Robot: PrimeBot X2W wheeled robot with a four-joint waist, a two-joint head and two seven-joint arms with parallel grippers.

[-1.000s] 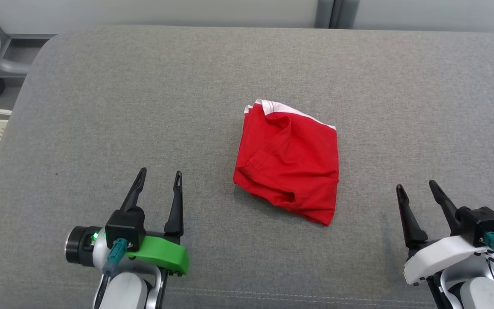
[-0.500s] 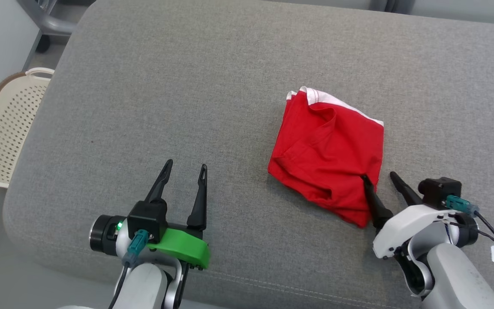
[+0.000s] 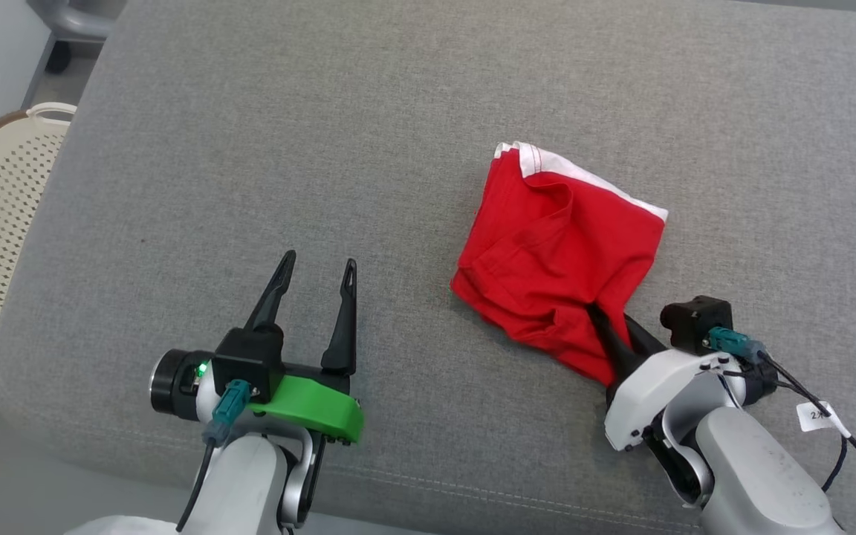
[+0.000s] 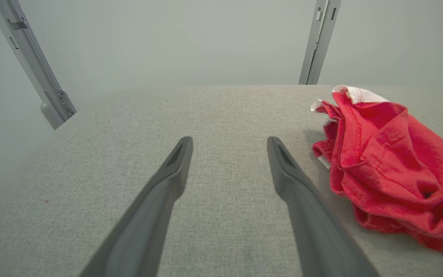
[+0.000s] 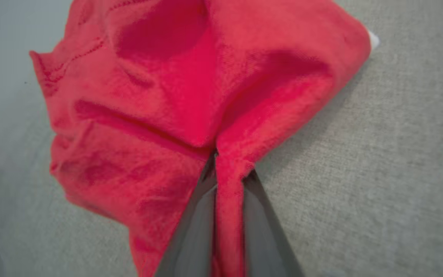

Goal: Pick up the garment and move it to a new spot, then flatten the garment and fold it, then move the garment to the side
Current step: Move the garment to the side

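Here, right tool (image 5: 228,169) pinches the one red garment (image 3: 558,253); left tool (image 3: 321,258) gapes wide.

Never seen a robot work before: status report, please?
Right gripper: jaws shut on red garment, near corner. Left gripper: jaws open, empty. Nothing blocking on the grey cushion.

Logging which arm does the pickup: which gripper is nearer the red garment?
Right. The right gripper is shut on the garment at its near edge; the left gripper is open over the grey surface, apart, left of it.
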